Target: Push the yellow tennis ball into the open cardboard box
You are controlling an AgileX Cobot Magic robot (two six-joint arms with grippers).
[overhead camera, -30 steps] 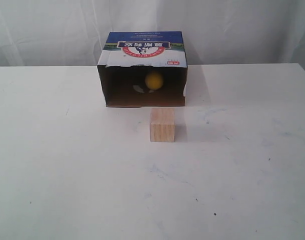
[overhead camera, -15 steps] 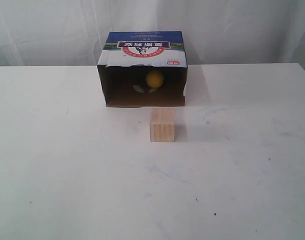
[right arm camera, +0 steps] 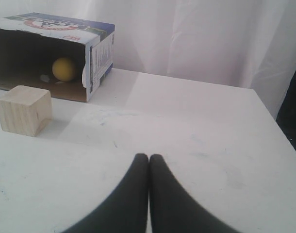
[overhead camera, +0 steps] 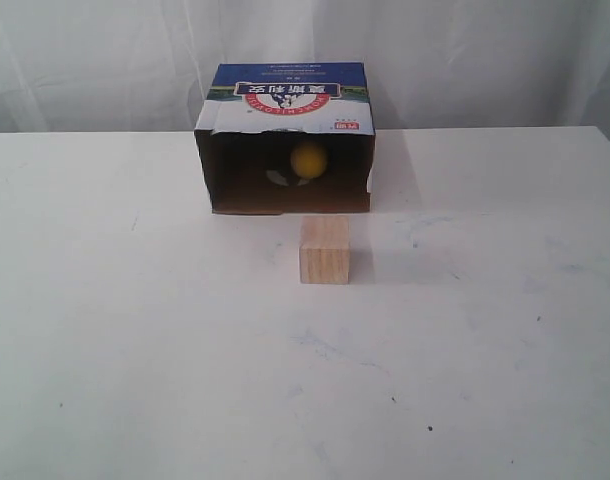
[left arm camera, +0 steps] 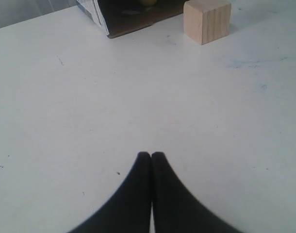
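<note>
Yellow tennis ball [overhead camera: 308, 159] deep inside open cardboard box [overhead camera: 285, 95]; left gripper [left arm camera: 151, 155], right gripper [right arm camera: 148, 157] both pressed together, empty, well clear; risk: nudged box lets ball roll out past wooden block [overhead camera: 325, 250].

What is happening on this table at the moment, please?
Nothing is being handled. The small fuzzy yellow tennis ball sits inside the large open brown cardboard box. A pale wooden cube stands on the white table before the opening, apart from it. The left end effector and right end effector are both shut, empty.
</note>
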